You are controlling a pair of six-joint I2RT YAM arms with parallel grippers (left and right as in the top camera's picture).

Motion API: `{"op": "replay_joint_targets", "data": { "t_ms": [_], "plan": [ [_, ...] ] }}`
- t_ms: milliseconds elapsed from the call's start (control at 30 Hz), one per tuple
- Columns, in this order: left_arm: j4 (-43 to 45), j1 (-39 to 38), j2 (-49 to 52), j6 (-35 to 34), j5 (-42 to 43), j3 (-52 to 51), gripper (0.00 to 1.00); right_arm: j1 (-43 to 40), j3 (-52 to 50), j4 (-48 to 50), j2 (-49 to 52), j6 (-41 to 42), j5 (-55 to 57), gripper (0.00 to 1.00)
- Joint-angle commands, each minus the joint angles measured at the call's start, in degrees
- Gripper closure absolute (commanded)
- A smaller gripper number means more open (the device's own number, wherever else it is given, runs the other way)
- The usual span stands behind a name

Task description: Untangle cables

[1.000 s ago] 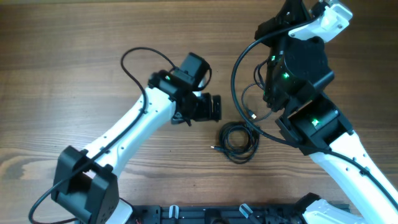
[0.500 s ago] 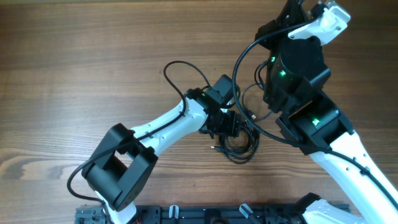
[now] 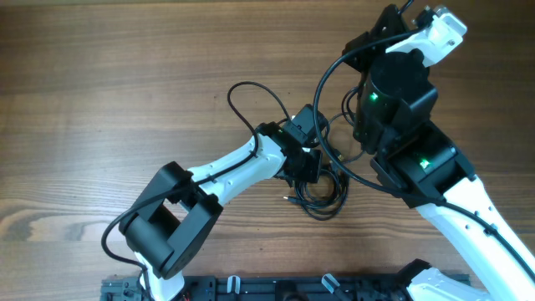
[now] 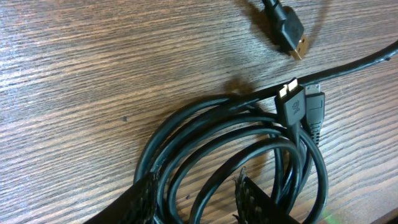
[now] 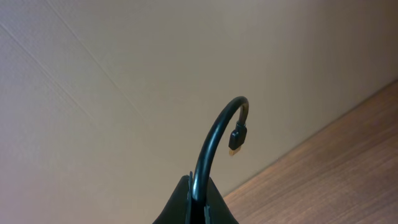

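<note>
The cables lie as a loose black coil (image 3: 322, 199) on the wooden table. In the left wrist view the coil (image 4: 249, 146) fills the lower half, and a flat plug (image 4: 292, 106) rests on its upper edge. A second plug (image 4: 289, 30) with a gold tip lies apart above. My left gripper (image 4: 196, 190) is down on the coil, its fingers (image 4: 146, 198) straddling a few strands with a gap left. My right gripper (image 5: 200, 194) is raised and shut on a cable end (image 5: 214, 140) that arches up to a small plug (image 5: 236, 137).
A thin cord (image 3: 332, 134) hangs between the right arm (image 3: 401, 92) and the coil. The left arm's own wire (image 3: 251, 92) loops above its wrist. A black rail (image 3: 292, 288) runs along the table's near edge. A pale wall fills the right wrist view.
My left arm has swung right and down onto the coil, and its jaws have narrowed around the strands. The right arm has held still with its cable end.
</note>
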Motion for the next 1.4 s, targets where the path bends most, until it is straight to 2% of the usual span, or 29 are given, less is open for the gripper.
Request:
{"op": "replay_joint_targets", "data": {
  "t_ms": [0, 100, 233, 267, 400, 533, 633, 767, 900, 1000, 1067, 1100, 1133, 1233, 1300, 1333, 1367],
  "plan": [
    [-0.26, -0.26, 2.95, -0.07, -0.52, -0.37, 0.65, -0.24, 0.42, -0.72, 0.11, 0.48, 0.94, 0.96],
    [-0.48, -0.26, 3.82, -0.04, -0.55, -0.37, 0.66, -0.24, 0.39, -0.94, 0.11, 0.48, 0.94, 0.96],
    [-0.44, -0.07, 3.82, -0.07, -3.32, -0.37, 0.95, -0.24, 0.39, -1.14, 0.11, 0.48, 0.94, 0.96],
    [-0.46, 0.24, 3.82, -0.07, -4.2, -0.37, 0.96, -0.24, 0.39, -1.27, 0.11, 0.48, 0.94, 0.96],
    [-1.68, 4.46, 3.28, -0.07, -4.48, -0.31, 0.96, -0.24, 0.39, -2.86, 0.11, 0.5, 0.96, 0.96],
    [-4.42, 12.28, -1.88, 0.15, -6.08, 0.76, 0.96, -0.26, 0.39, -4.07, 0.11, 1.75, 2.25, 0.96],
    [-6.38, 18.93, -7.78, 0.11, -11.56, 1.68, 0.96, -0.42, 0.37, -5.01, 0.11, 1.33, 6.8, 0.96],
    [-6.97, 25.24, -12.15, -0.07, -11.93, 1.68, 0.96, -2.16, 0.37, -8.72, 0.22, 1.36, 8.96, 0.96],
    [-7.8, 26.75, -12.15, 0.11, -12.2, 1.68, 0.96, -5.16, 0.37, -12.09, 0.22, 0.9, 14.58, 0.96],
    [-7.8, 26.69, -12.15, -0.11, -12.37, 1.68, 0.96, -6.14, 0.37, -11.69, 0.22, -5.05, 22.73, 0.96],
    [-7.82, 26.69, -12.15, -0.07, -12.09, 1.68, 0.96, -6.12, 0.39, -8.94, 0.2, -9.79, 21.55, 0.96],
    [-7.82, 26.51, -12.15, -0.09, -10.8, 1.68, 0.92, -6.12, 0.39, -8.48, 0.2, -11.32, 17.88, 0.96],
    [-7.78, 26.12, -12.15, -0.09, -9.01, 1.68, 0.84, -6.12, 0.39, -8.7, 0.15, -12.28, 11.32, 0.96],
    [-7.61, 24.74, -12.15, -0.07, -4.92, 1.68, 0.48, -6.12, 0.39, -9.64, 0.22, -11.82, -1.79, 0.96],
    [-7.61, 22.4, -12.15, -0.04, -3.28, 1.68, 0.11, -6.12, 0.39, -9.79, 0.26, -7.93, -9.42, 0.96],
    [-7.54, 21.33, -12.15, -0.02, -3.32, 1.68, 0.02, -6.14, 0.39, -10.01, 0.26, -5.77, -11.1, 0.96],
    [-7.15, 19.93, -12.13, -0.02, -3.34, 1.66, 0.0, -6.14, 0.37, -10.36, 0.28, -4.13, -12.48, 0.96]
  ]
}}
